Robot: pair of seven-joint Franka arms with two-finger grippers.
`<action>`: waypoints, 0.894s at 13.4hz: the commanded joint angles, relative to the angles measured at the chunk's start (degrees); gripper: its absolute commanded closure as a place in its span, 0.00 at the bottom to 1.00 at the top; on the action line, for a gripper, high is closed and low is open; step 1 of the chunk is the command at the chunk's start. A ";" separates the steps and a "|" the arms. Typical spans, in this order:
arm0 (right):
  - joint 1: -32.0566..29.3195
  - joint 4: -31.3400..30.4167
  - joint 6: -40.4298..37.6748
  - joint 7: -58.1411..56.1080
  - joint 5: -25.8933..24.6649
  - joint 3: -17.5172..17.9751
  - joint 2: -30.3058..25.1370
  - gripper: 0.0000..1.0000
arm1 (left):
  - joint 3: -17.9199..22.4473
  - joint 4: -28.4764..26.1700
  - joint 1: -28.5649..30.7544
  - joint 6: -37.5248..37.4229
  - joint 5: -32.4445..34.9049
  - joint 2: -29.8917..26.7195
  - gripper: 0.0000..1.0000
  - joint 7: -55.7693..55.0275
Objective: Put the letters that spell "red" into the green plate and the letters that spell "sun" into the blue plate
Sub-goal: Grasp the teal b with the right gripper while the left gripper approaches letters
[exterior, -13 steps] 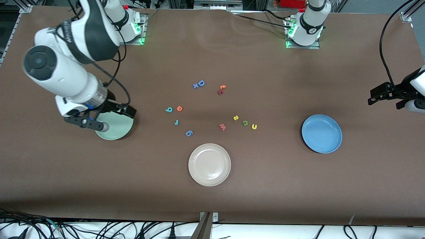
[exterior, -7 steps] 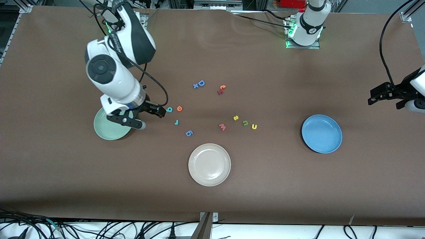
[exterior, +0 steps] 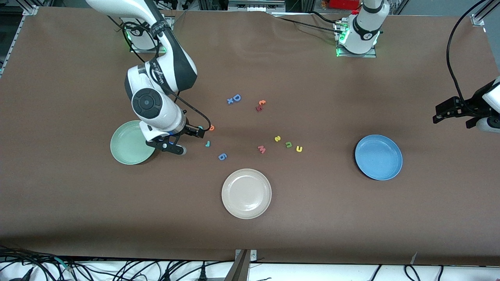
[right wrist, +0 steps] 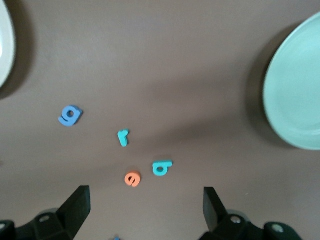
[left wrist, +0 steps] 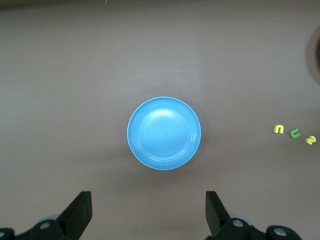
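Table [exterior: 351,218]: brown cover, both arms based along its far edge.

Right arm [exterior: 156,93]: reaches down between the green plate and the letters. Right gripper [exterior: 180,141] hangs well above the table just beside the green plate's rim, above the teal d; fingers [right wrist: 75,205] spread wide, nothing between them.

Left arm: waits at its own end of the table. Left gripper [exterior: 455,113] is up over the table edge there, fingers [left wrist: 80,210] spread, empty; blue plate sits centred in its wrist view.

Plates: green plate [exterior: 125,150] toward the right arm's end, empty. Blue plate [exterior: 378,157] toward the left arm's end, empty. Beige-white plate [exterior: 246,193] between them, nearest the front camera.

Letters, all on bare table:
- teal d [right wrist: 162,167], orange e [exterior: 211,127] just beside it, teal-blue r [exterior: 208,144] nearer the camera, near the green plate.
- yellow s [exterior: 277,138], green n [exterior: 288,144], yellow u [exterior: 299,148] in a row, mid-table.
- blue 6-shaped piece [exterior: 222,157], pink letter [exterior: 261,149], blue capital D [exterior: 236,97], with a small blue x against it, and orange and dark red pieces [exterior: 260,105] farther back.
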 commanded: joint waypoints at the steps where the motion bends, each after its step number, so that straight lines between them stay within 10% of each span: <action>1: 0.23 -5.21 3.87 -0.39 1.91 -0.15 -1.19 0.00 | -0.14 0.50 0.41 -1.04 -2.01 -0.38 0.00 0.71; 12: 0.40 -16.56 23.73 -1.45 2.34 2.66 3.82 0.01 | -0.23 0.59 -0.03 -1.04 -2.01 -0.29 0.00 0.89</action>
